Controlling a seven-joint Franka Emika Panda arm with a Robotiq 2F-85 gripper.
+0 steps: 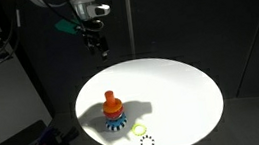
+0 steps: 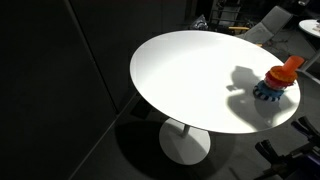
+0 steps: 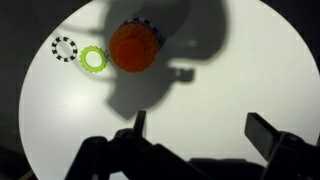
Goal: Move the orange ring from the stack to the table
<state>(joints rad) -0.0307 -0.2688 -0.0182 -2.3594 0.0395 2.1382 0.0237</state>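
Dark surroundings close in on the round white table (image 1: 177,86), which is brightly lit from above. In an exterior view the stack (image 1: 115,120) stands toward the near left part of the tabletop, its blue scalloped base resting on the white surface. The orange ring (image 1: 111,108) sits on the stack, threaded on the orange peg (image 1: 110,94) just above a red ring. A yellow-green ring (image 1: 139,129) lies flat on the table just to the right of the stack and nearer, with a black-and-white ring (image 1: 147,141) beside it, closer to the table's edge. The gripper (image 1: 97,48) hangs high above the far left side of the table, well apart from the toy. In the wrist view its fingers (image 3: 265,135) are spread wide with nothing between them.
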